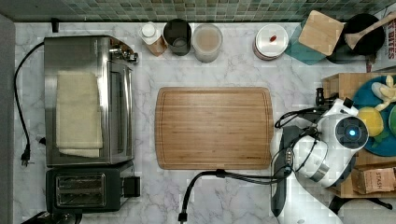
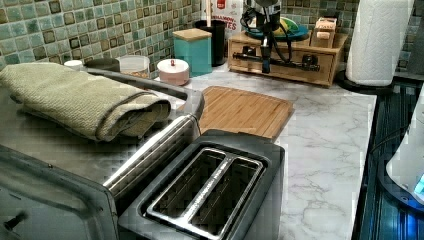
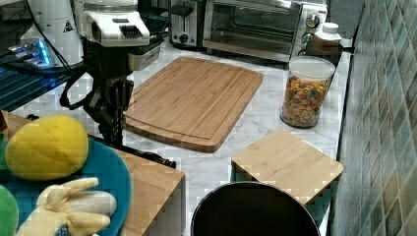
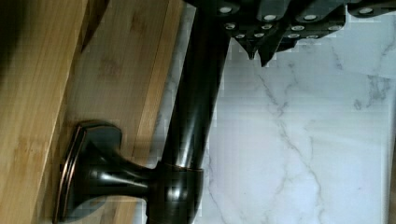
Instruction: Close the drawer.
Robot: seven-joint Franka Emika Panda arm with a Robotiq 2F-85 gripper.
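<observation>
In the top view, taken from its left to its right, the toaster oven (image 1: 86,100) and toaster (image 1: 88,189) occupied the far side of the bench (image 1: 224,191). The cutting board (image 1: 214,127) lay at centre, and the arm stood over the wooden organiser at the top view's right.

The drawer (image 2: 280,62) sat in that organiser's front, low on the bench. In the left view its front appeared nearly flush with the case; whether a gap remained could not be told.

The tool (image 4: 261,44) was at the drawer's black bar handle (image 4: 191,116), its fingers (image 4: 254,42) beside one end of the bar. Whether they clasped the bar or merely rested against it could not be told.

The step in hand was judged to be the closing push itself. The next move called for a straight drive toward the organiser, square to the drawer front.

Bare marble lay between the cutting board's edge and the drawer front, which gave the arm room to retreat.
</observation>
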